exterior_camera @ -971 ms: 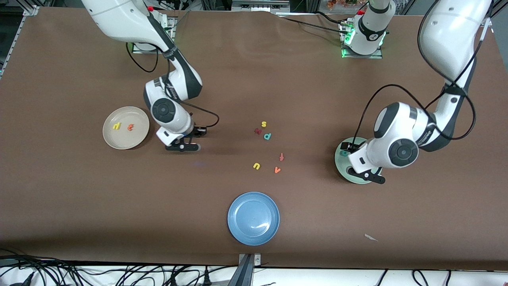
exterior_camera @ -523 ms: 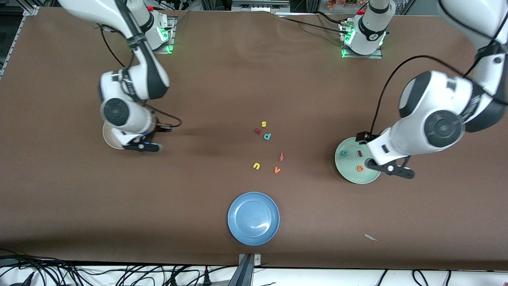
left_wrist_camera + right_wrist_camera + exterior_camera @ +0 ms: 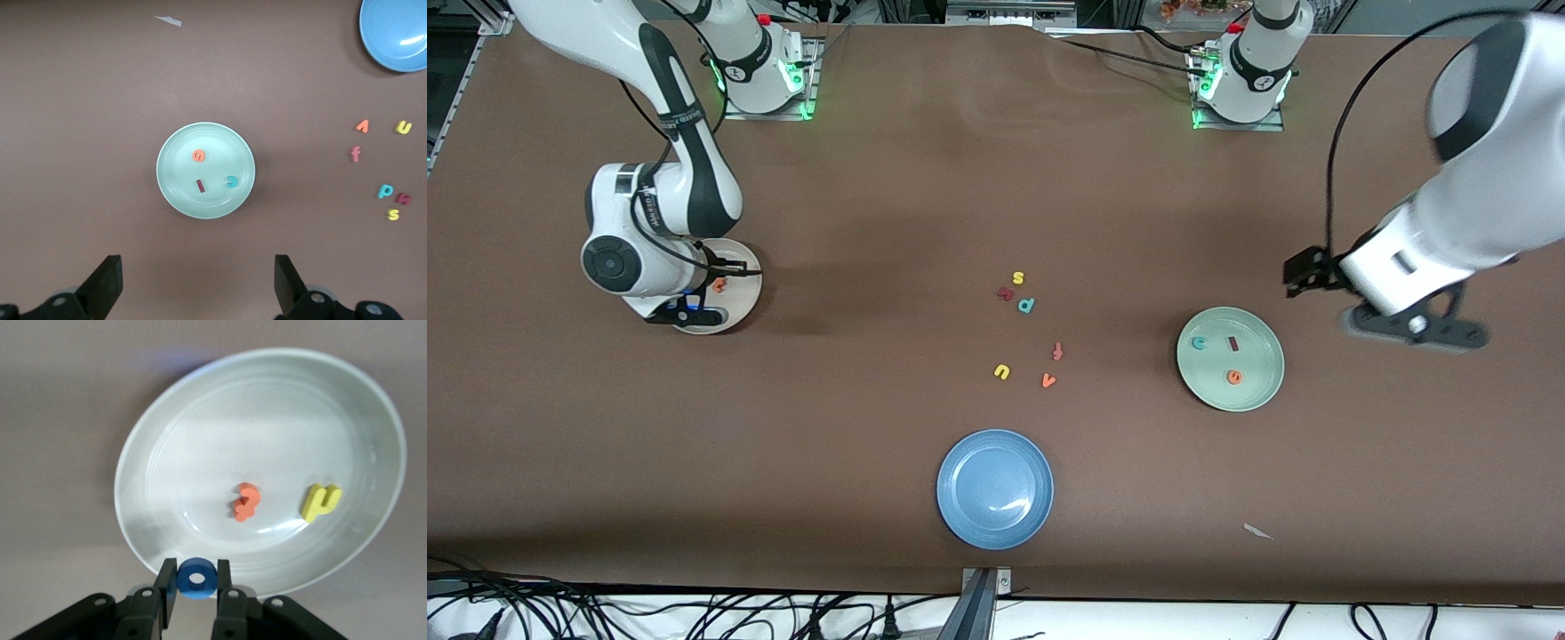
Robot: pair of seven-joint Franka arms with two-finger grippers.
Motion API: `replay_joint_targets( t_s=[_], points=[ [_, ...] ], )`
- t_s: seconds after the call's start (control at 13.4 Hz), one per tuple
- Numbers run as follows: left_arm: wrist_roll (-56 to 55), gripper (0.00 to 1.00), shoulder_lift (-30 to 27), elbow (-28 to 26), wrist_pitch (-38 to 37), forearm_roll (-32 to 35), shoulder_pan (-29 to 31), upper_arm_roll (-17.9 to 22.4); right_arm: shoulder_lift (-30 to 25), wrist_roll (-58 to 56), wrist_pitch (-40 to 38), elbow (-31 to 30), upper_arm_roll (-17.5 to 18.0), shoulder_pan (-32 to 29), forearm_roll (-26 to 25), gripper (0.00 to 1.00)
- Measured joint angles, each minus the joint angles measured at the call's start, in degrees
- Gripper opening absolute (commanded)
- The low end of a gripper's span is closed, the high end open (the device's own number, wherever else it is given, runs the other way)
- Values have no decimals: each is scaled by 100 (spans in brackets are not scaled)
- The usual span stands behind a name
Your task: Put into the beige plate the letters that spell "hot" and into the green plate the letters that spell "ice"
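Tabletop; right wrist's gripped blue o [image 3: 197, 578]

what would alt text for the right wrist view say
The right gripper is shut on the blue o at the rim of the beige plate, which holds the orange t and yellow h on the brown table.

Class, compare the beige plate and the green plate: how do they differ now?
The beige plate holds two letters; the green plate holds three. The right claw, shut on the blue o, hangs over the beige plate's rim; nothing is over the green plate. Both are round, shallow and plain.
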Motion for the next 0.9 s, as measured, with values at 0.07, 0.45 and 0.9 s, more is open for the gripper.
replay_joint_targets(
  t_s=[0.07,0.45,0.9],
  points=[
    [2,100,-245,-192,-7,-39,-125,248,18,-62,135,-96,2,1,0,33],
    [3,100,-1102,-1464,316,-48,-297,531,96,-170,285,-134,-6,-10,1,99],
    [4,100,-1261,-1821,387,-48,-288,482,-456,-170,-1393,1278,-338,-11,2,99]
  ],
)
